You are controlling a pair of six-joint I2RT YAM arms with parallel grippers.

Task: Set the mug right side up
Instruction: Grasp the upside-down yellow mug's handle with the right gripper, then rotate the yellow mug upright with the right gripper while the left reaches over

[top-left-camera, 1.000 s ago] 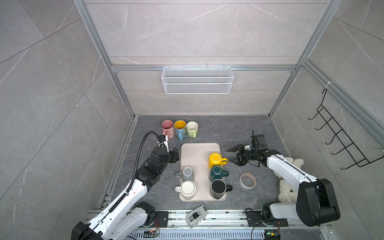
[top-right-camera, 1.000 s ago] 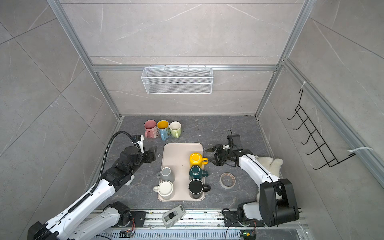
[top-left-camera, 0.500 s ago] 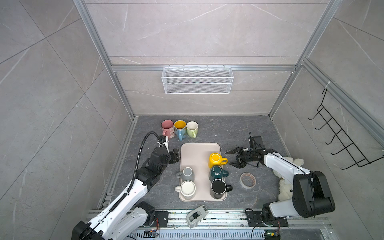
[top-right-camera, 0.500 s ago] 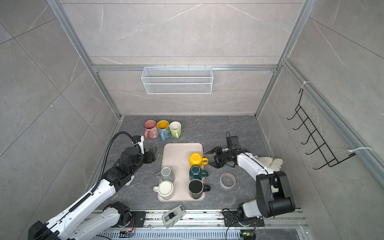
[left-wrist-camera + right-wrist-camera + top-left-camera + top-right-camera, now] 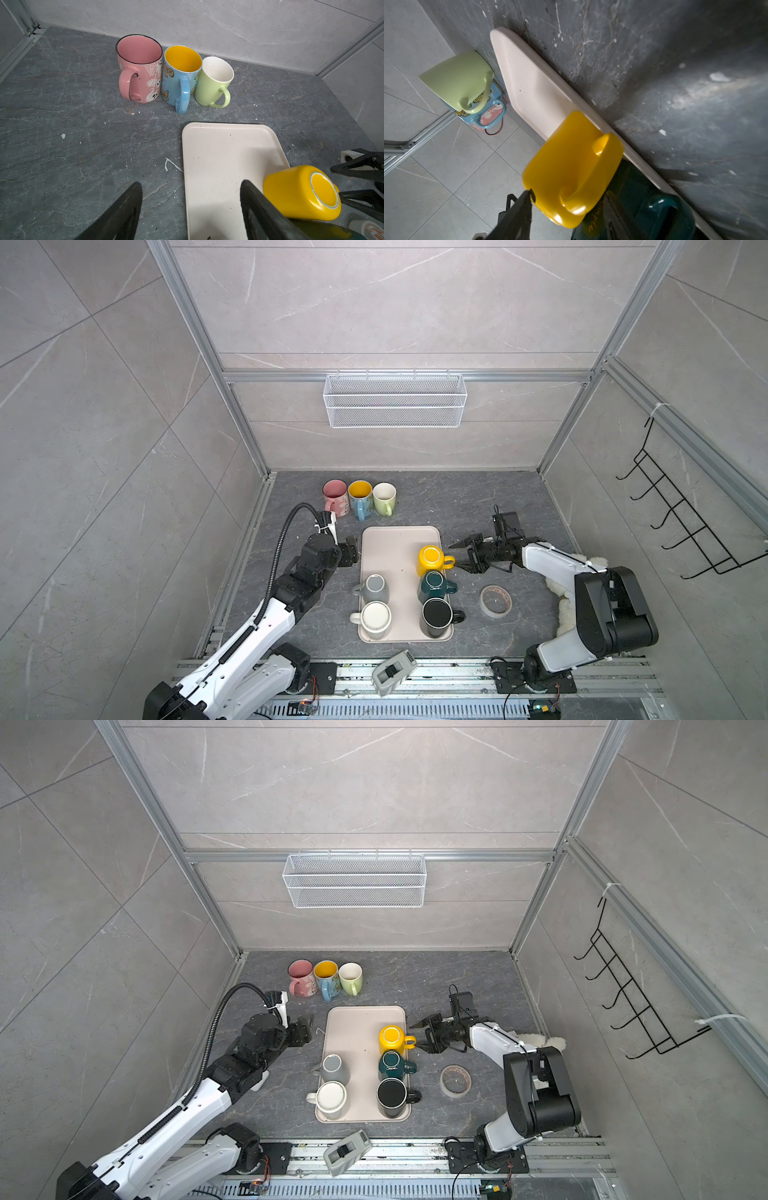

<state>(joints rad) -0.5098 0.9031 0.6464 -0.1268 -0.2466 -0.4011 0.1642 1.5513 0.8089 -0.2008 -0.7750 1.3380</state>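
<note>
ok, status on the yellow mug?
Left pincer open, empty, beside tray. Right pincer open, straddling handle of yellow mug. Mug upside down on tray. Teal mug close beside it.

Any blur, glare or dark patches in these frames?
Right wrist view: yellow mug close and soft, glare spot on its handle, tabletop beyond it dim with a hazy bright streak. Left wrist view: evenly lit and sharp, but left gripper's fingers soft up close. Both top views: sharp, even light, no glare on the tray.
</note>
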